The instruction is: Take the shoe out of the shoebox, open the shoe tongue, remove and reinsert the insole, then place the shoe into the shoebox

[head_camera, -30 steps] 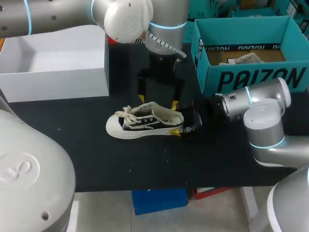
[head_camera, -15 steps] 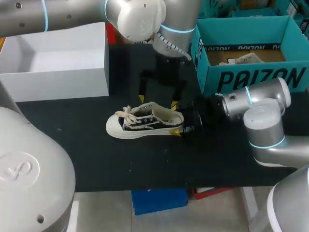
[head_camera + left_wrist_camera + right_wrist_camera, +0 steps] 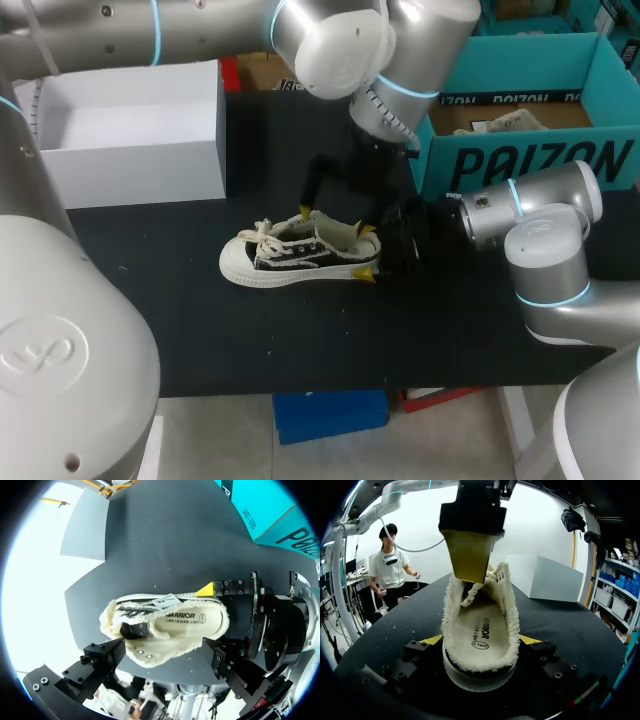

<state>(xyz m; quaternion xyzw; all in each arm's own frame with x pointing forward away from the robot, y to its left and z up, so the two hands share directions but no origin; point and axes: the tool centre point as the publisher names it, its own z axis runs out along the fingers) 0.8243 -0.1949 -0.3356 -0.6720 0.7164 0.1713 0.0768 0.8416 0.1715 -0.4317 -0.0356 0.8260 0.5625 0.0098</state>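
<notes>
A low black-and-cream sneaker [image 3: 295, 255] lies on its sole in the middle of my black table [image 3: 300, 340], toe toward my left. My right gripper [image 3: 368, 252] comes in low from the right and clamps the heel, one yellow tip on each side. My left arm reaches over from the left. Its gripper [image 3: 336, 221] hangs over the shoe's opening with the fingers spread wide, one yellow tip by the laces. The cream insole [image 3: 480, 630] lies flat inside. The teal shoebox [image 3: 520, 165] stands at the far right, and a white box [image 3: 130, 170] at the far left.
</notes>
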